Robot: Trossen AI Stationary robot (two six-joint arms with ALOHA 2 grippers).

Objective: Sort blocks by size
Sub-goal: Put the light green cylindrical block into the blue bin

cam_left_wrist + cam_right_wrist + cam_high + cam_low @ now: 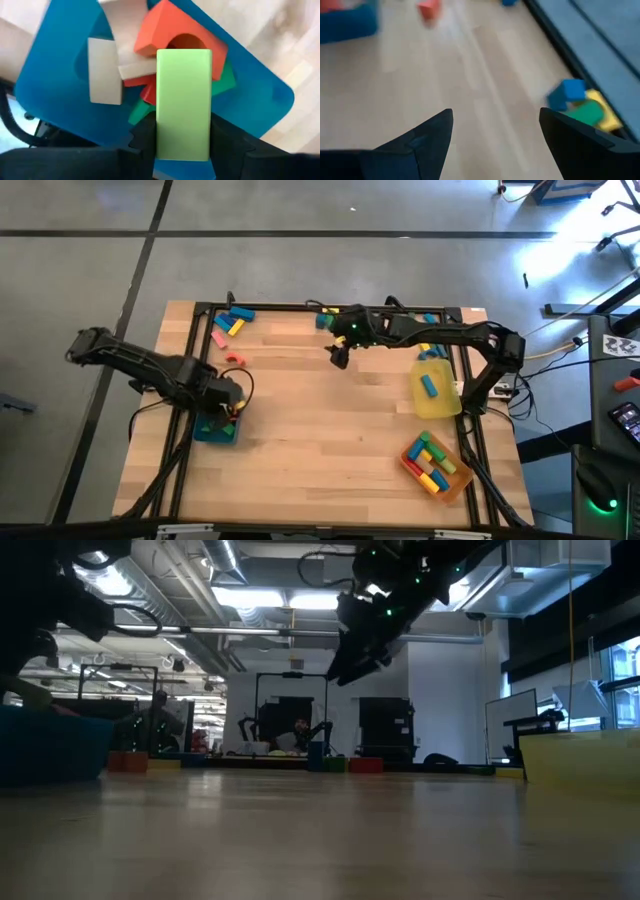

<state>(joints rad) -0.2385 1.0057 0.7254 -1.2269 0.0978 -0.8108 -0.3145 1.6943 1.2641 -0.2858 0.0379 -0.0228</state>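
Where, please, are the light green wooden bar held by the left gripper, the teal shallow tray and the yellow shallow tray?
light green wooden bar (183, 102), left wrist view, its broad face.
teal shallow tray (55, 70), left wrist view, on the table.
yellow shallow tray (438, 404), high view, on the table.

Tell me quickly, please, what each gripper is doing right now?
Left gripper: shut on a green block over the blue tray.
Right gripper: open, empty.

Wooden table (330, 430) with trays (436, 396), blocks (232, 322)
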